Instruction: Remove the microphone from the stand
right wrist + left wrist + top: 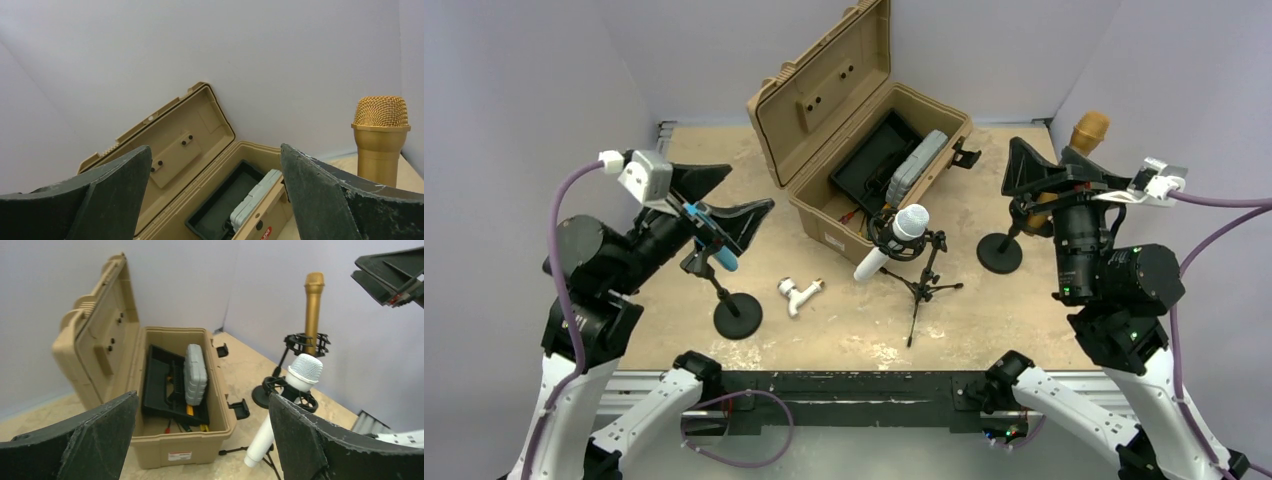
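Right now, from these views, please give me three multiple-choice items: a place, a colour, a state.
1. Where is the grey box? A. on the table B. inside the tan case C. in a gripper
2. What colour is the microphone on the tripod stand? A. gold B. blue C. white
3. How is the lid of the case? A. open B. shut C. taken off
Answers: B, the case walls surround it; C, head and body are white; A, it leans back, hinged.

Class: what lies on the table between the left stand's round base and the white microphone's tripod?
A small white pipe fitting, touching neither base nor tripod; the top external view shows it.
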{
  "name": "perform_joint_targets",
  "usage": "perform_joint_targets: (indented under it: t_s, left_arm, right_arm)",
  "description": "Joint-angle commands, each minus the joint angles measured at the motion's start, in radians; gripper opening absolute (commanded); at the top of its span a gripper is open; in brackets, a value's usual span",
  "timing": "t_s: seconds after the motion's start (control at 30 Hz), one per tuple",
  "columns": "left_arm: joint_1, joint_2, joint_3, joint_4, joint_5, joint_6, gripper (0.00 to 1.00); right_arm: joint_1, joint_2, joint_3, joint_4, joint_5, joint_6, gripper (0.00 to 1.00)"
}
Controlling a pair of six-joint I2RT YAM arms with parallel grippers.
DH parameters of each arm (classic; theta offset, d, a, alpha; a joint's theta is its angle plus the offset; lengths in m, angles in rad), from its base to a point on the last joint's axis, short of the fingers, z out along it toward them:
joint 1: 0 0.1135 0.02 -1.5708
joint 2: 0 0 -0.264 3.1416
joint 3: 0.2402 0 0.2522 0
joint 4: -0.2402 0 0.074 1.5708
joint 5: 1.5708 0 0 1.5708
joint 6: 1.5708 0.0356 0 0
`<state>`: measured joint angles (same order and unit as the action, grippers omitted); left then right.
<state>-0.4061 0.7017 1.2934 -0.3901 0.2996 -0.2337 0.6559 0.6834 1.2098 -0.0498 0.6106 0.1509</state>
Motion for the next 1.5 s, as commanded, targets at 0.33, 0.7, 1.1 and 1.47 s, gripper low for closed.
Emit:
perform_joint_targets:
  t_s: [0.33,0.7,1.1,1.47]
  left_arm:
    - [-0.251,0.258,0.119,0.006,0.170,-0.119,0.99]
    - [-0.621,0.542,0.349,-0.157,-0.258,0.112,0.96]
    - [-0.682,0.742,0.451,-0.154,-0.369,0.098,0.85]
    - [-0.719,0.764,0.459,-0.153,-0.417,0.115,0.57]
  right_arm:
    - [0.003,-0.036,-0.086,-0.034,-0.150,0.039,0.99]
    - [0.004,-0.052,-0.148,-0.030,-0.265,0.088,0.98]
    - [0.004,-0.152,-0.209,-0.072,-0.277,0.133,0.97]
    - [0.004,-0.193,-0.229,-0.095,-0.288,0.140,0.97]
